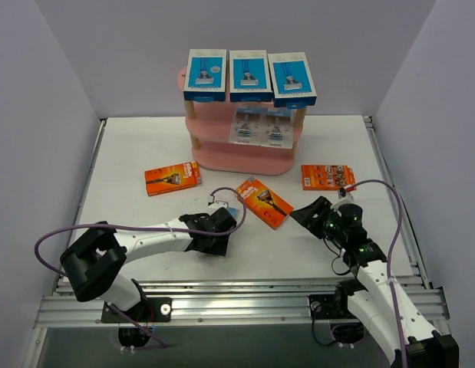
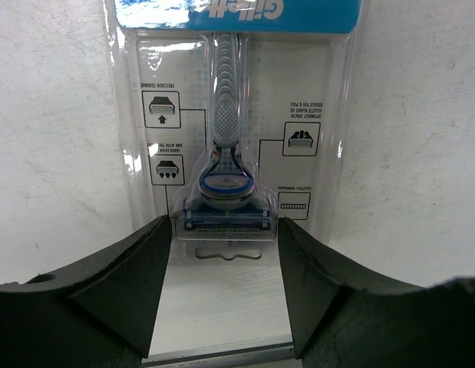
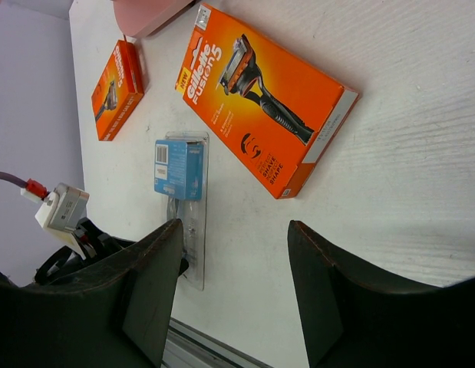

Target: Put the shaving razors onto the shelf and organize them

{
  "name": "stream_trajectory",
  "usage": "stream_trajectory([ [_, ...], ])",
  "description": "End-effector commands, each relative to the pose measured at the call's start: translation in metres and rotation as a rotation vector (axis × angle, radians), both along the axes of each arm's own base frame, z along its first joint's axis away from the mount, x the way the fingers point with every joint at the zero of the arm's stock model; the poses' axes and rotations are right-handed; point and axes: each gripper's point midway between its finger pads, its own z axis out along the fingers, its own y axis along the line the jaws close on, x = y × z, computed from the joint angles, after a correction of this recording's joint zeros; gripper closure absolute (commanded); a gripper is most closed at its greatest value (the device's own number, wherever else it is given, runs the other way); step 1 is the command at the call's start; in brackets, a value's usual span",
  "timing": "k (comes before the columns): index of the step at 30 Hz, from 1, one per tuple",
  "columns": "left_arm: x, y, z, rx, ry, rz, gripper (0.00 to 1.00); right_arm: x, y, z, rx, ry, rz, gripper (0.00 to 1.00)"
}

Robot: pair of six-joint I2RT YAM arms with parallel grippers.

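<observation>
Over a clear blister pack, left jaws wide apart; right jaws likewise apart, near an orange card.

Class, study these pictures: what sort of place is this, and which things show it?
Probably a robotics test cell staged as a shop display: plain walls box in a white table, two robot arms are bolted to its near rail, and razor packs sit on a pink shelf.

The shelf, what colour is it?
The shelf is pink; the top external view shows it best.
</observation>
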Motion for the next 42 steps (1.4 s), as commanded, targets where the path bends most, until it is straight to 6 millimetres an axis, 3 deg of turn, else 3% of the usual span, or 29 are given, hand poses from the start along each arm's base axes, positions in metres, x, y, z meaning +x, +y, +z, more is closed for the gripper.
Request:
stream_trajectory([
  [1, 0.007, -0.011, 0.009, -0.054, -0.036, 0.007, 0.34, 0.002, -0.001, 0.002, -0.004, -0.024, 0.011, 0.47],
  [9, 0.005, -0.008, 0.002, -0.039, -0.028, 0.007, 0.37, 0.002, -0.001, 0.003, -0.009, -0.027, 0.012, 0.47],
  [16, 0.002, -0.003, -0.002, -0.037, -0.025, 0.021, 0.55, 0.003, -0.003, 0.003, -0.009, -0.025, 0.008, 0.47],
  [20, 0.001, 0.000, 0.005, -0.040, -0.034, 0.026, 0.73, 0.003, -0.003, 0.003, -0.007, -0.026, 0.009, 0.47],
  [22, 0.001, 0.004, 0.009, -0.031, -0.036, 0.029, 0.76, 0.003, -0.002, 0.004, -0.006, -0.027, 0.012, 0.47],
  [32, 0.000, 0.019, 0.066, -0.065, -0.113, 0.040, 0.82, 0.002, -0.002, 0.004, -0.001, -0.029, 0.013, 0.47],
  [40, -0.002, 0.035, 0.100, -0.074, -0.154, 0.050, 0.97, 0.002, -0.001, 0.005, 0.009, -0.028, 0.013, 0.48],
  [42, -0.001, 0.039, 0.108, -0.070, -0.170, 0.059, 0.98, 0.003, 0.000, 0.006, 0.013, -0.030, 0.017, 0.48],
])
